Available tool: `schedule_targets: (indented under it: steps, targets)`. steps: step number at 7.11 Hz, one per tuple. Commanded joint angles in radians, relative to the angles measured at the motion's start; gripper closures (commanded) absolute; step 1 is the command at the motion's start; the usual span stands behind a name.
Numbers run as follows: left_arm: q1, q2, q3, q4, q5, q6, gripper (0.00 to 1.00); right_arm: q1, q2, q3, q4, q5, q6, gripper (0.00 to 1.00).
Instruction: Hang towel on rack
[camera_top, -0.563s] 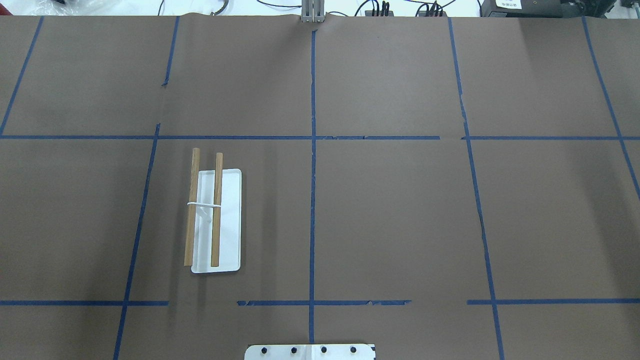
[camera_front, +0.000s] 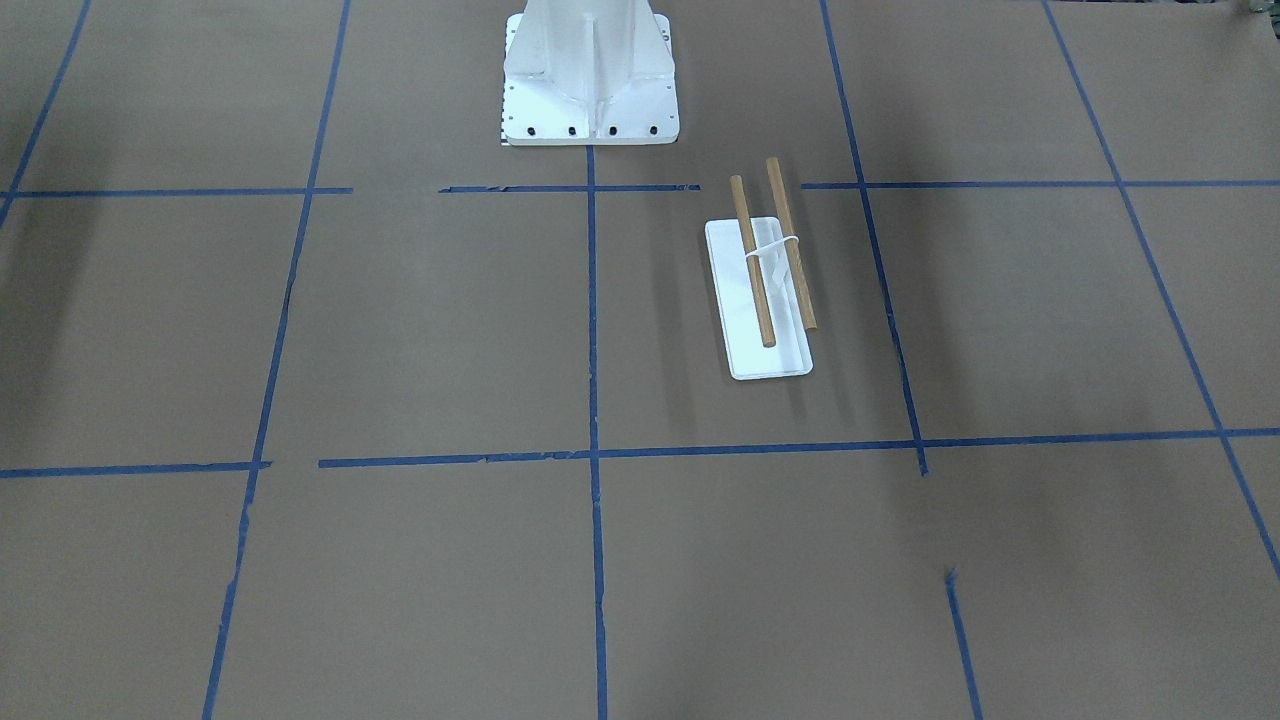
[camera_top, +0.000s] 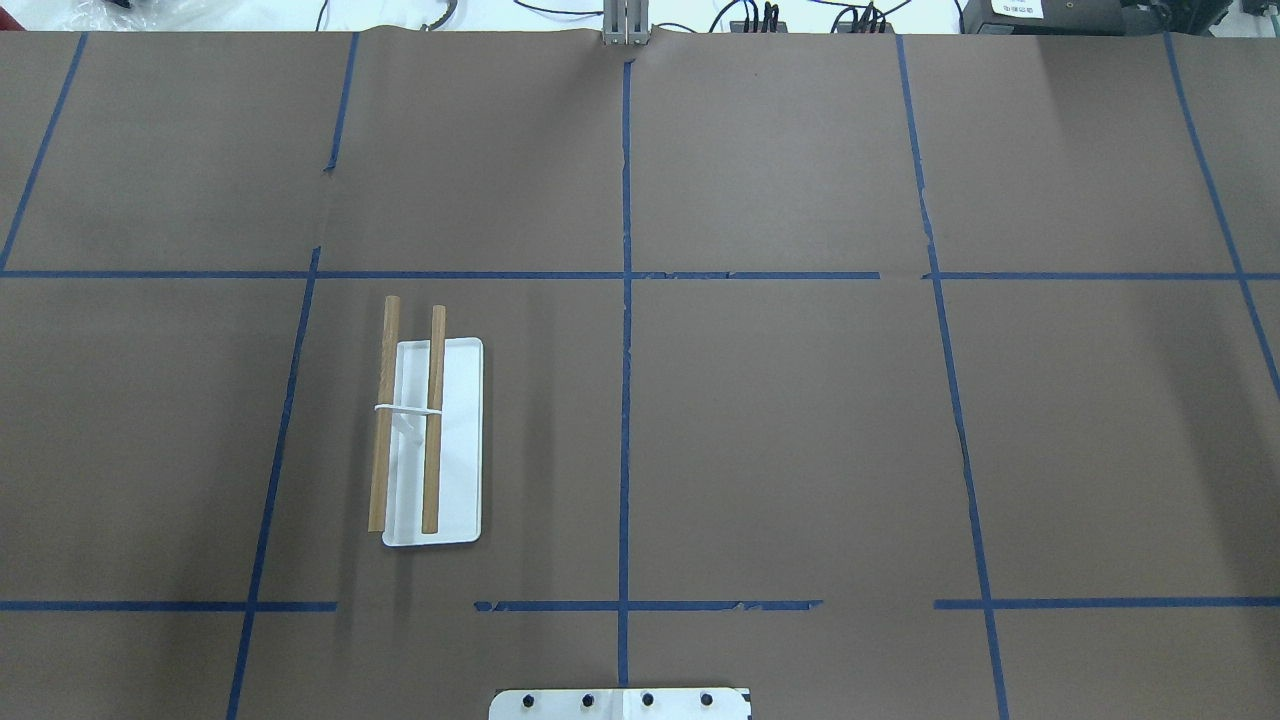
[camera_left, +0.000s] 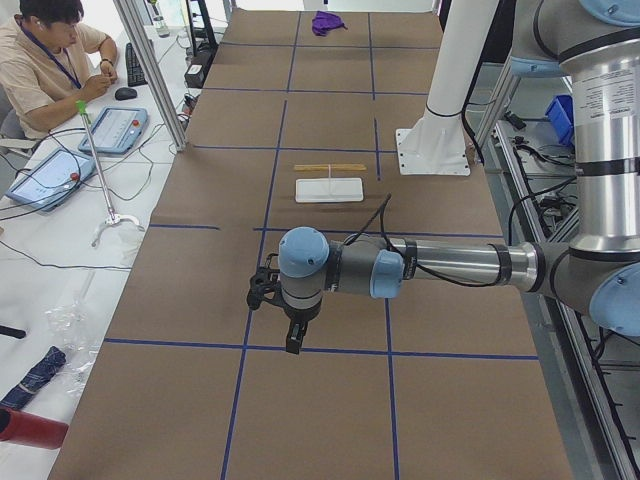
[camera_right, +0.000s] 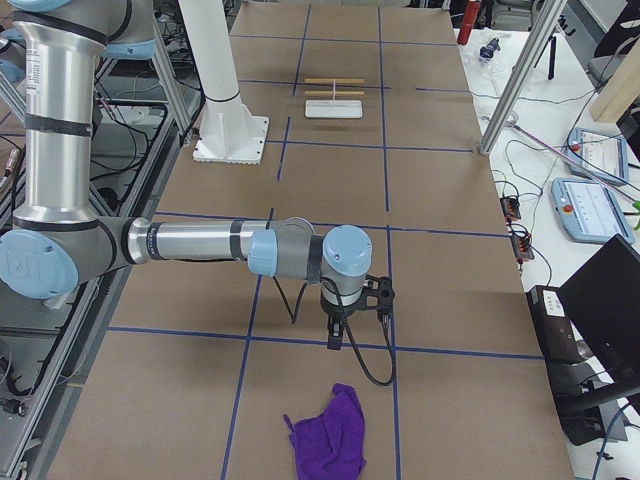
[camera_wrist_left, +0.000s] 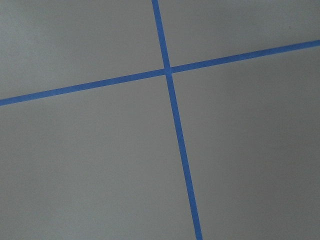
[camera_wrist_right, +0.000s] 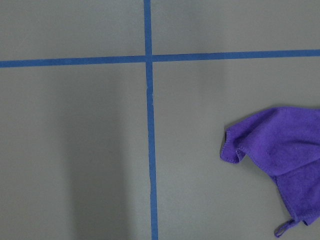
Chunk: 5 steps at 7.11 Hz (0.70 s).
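Observation:
The towel (camera_right: 330, 438), a crumpled deep-purple cloth, lies on the brown table at the robot's right end. It also shows in the right wrist view (camera_wrist_right: 282, 150), with its loop tag at the bottom, and far off in the exterior left view (camera_left: 326, 22). The rack (camera_top: 405, 420) has two wooden rods over a white base tray (camera_top: 462, 450) and stands bare on the robot's left half (camera_front: 770, 255). My right gripper (camera_right: 337, 338) hangs above the table, short of the towel. My left gripper (camera_left: 291, 340) hangs over bare table. I cannot tell whether either is open or shut.
The white bolted robot pedestal (camera_front: 590, 90) stands at the table's near middle edge. Blue tape lines (camera_top: 626, 300) divide the brown table. A seated operator (camera_left: 50, 60) and slanted metal posts (camera_left: 150, 70) are beside the table.

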Motion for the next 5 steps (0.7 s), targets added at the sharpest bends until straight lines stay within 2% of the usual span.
schedule_targets:
  steps: [1,4,5]
  targets:
    - [0.001,-0.003,-0.019,-0.002,0.004,-0.002,0.0,0.0,0.008,0.001,0.0,0.003,-0.001,0.0]
    - [0.001,-0.024,-0.061,-0.017,0.003,0.003,0.0,0.0,0.011,0.008,0.002,0.002,-0.009,0.0]
    - [0.002,-0.043,-0.047,-0.103,0.0,-0.003,0.0,-0.002,0.023,0.072,0.032,0.016,-0.015,0.0]
